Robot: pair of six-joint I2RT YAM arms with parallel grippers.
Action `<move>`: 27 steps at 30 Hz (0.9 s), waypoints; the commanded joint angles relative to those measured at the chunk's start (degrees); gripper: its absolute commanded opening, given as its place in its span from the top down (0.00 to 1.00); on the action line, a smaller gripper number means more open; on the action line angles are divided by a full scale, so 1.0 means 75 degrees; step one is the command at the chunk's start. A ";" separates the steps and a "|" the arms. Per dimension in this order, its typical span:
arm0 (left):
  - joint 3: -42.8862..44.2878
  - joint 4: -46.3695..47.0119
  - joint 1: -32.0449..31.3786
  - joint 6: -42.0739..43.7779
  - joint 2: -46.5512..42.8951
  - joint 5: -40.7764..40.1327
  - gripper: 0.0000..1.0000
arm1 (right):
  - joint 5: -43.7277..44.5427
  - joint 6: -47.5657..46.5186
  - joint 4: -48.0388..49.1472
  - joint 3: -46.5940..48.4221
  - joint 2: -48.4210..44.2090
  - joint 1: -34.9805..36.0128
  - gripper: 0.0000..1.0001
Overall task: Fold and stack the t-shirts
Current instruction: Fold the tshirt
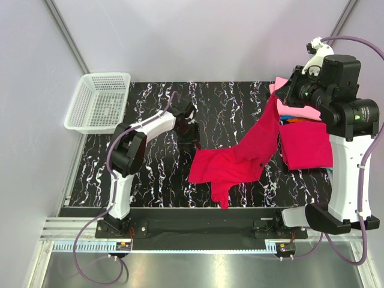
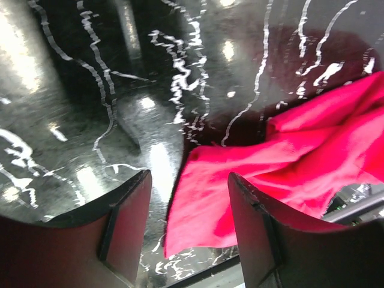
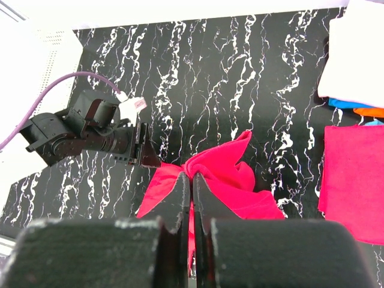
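So the right gripper (image 3: 192,191) has its fingers pressed together on one edge of the crimson t-shirt (image 1: 240,157) and holds that end up in the air over the right side. The rest of the shirt trails down diagonally and bunches on the black marble table (image 1: 156,171), roughly midway between the arms. The left gripper (image 2: 189,180) sits low just beside the shirt's loose left edge, jaws apart, nothing in them. Off to the right there's a folded red t-shirt (image 1: 306,144), with a pink t-shirt (image 1: 297,110) showing just behind it. The hanging cloth looks thin, light and totally floppy, so it'll likely sag and wrinkle wherever it isn't supported, though it's probably not slippery. Best bet for the left side is pinching a hem or corner at that near edge, not the crumpled middle, so the two arms can stretch it flat.
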 commanded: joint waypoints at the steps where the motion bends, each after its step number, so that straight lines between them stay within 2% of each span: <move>1: 0.0348 0.0246 -0.0014 -0.0063 0.0104 0.0595 0.42 | -0.0098 0.0047 0.0396 -0.0021 -0.0084 -0.0010 1.00; 8: 0.0372 0.0246 -0.0026 -0.0098 0.0245 0.0678 0.47 | -0.0040 -0.0023 0.0396 0.0014 -0.0049 -0.0010 1.00; 12: 0.0372 0.0293 -0.0038 -0.0121 0.0374 0.0889 0.56 | -0.0040 -0.0058 0.0396 0.0014 -0.0025 -0.0010 1.00; 18: 0.0337 0.0468 -0.0085 -0.0110 0.0479 0.1170 0.63 | -0.0098 -0.0070 0.0431 -0.0044 0.0033 -0.0010 1.00; 24: 0.0301 0.0633 -0.0085 -0.0098 0.0596 0.1334 0.78 | -0.0145 -0.0094 0.0478 -0.0091 0.0033 -0.0010 1.00; 27: 0.0243 0.0691 -0.0096 -0.0087 0.0632 0.1334 0.90 | -0.0157 -0.0105 0.0478 -0.0091 0.0045 -0.0022 1.00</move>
